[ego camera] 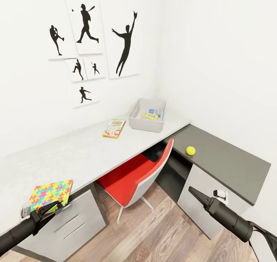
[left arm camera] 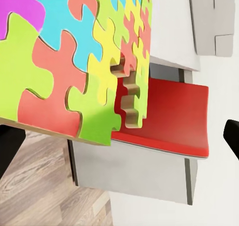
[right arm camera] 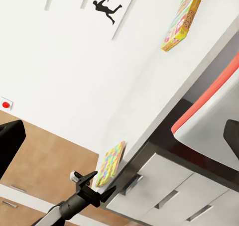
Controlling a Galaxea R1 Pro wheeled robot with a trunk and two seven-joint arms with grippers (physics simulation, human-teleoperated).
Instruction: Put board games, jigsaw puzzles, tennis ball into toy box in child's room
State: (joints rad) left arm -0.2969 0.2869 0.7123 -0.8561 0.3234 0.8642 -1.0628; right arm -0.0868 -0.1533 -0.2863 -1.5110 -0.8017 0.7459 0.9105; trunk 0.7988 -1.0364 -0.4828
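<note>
Toy box [ego camera: 147, 120], a pale grey bin, stands at the far end of the light worktop [ego camera: 77, 154] near the corner of the room, well apart from both arms. Judging from the head view, the task is partly done: at least two colourful flat items lie inside the box, though they are too small to identify as games or puzzles. Three toys remain outside it. A board game [ego camera: 114, 128] lies flat on the light worktop, near the box but not touching it. The tennis ball [ego camera: 190, 150] rests on the dark worktop [ego camera: 231, 166] of the corner section. A jigsaw puzzle [ego camera: 51, 194] sits at the near edge of the light worktop, partly overhanging it, with the left pincer [ego camera: 54, 207] at its near edge; the left wrist view shows the puzzle lying across the space between the fingers, and the right wrist view shows the fingers [right arm camera: 93, 182] either side of its edge. Whether they press on it firmly cannot be told. The right pincer [ego camera: 194, 193] hangs free over the floor beside the red chair [ego camera: 142, 173], holding nothing; its fingers look close together in the head view, yet stand at opposite borders of the right wrist view, so its opening cannot be told. The bed is out of frame, so nothing can be said of toys there.
</note>
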